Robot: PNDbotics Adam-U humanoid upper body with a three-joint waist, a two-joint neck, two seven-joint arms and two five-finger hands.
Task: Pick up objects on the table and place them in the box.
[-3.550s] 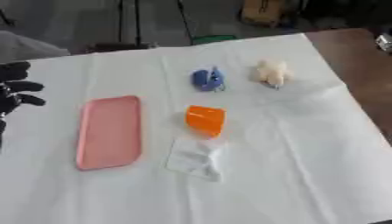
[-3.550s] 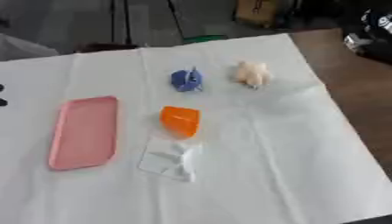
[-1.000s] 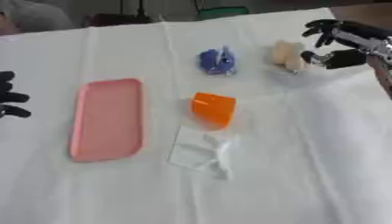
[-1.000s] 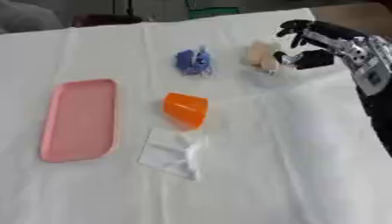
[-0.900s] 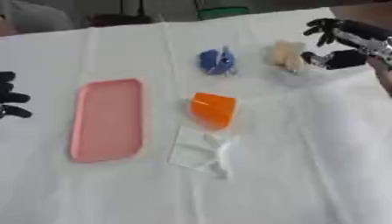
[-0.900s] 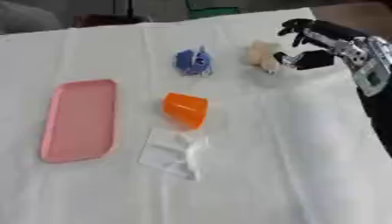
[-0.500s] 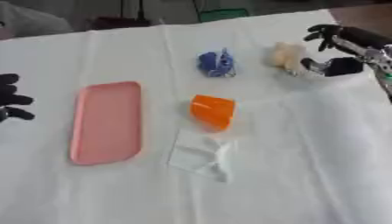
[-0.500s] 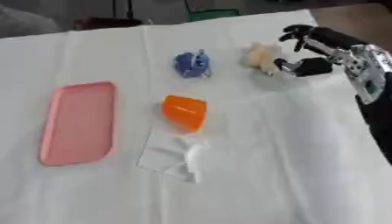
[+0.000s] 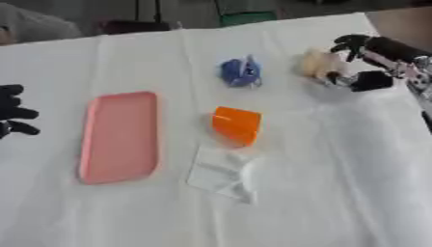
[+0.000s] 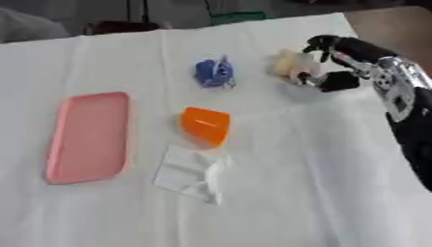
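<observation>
A cream, lumpy object (image 10: 288,64) lies at the far right of the white table. My right hand (image 10: 337,60) reaches it from the right, its fingers arched over it and its thumb beside it, not closed on it. A blue crumpled object (image 9: 240,72) sits mid-table, farther back. An orange cup (image 9: 237,124) lies on its side in the middle. Below it rests a clear plastic wrapper (image 9: 222,174). The pink tray (image 9: 121,135) lies on the left. My left hand (image 9: 13,111) shows at the left edge, fingers spread, holding nothing.
A white cloth (image 9: 337,183) covers the table. Beyond its far edge stand dark chair legs and a green item (image 9: 246,17). Bare wood table (image 10: 397,29) shows at the far right corner.
My right hand came in from the upper right, dropped to the cream object and closed in on it. The camera tilted slightly, shifting the whole picture.
</observation>
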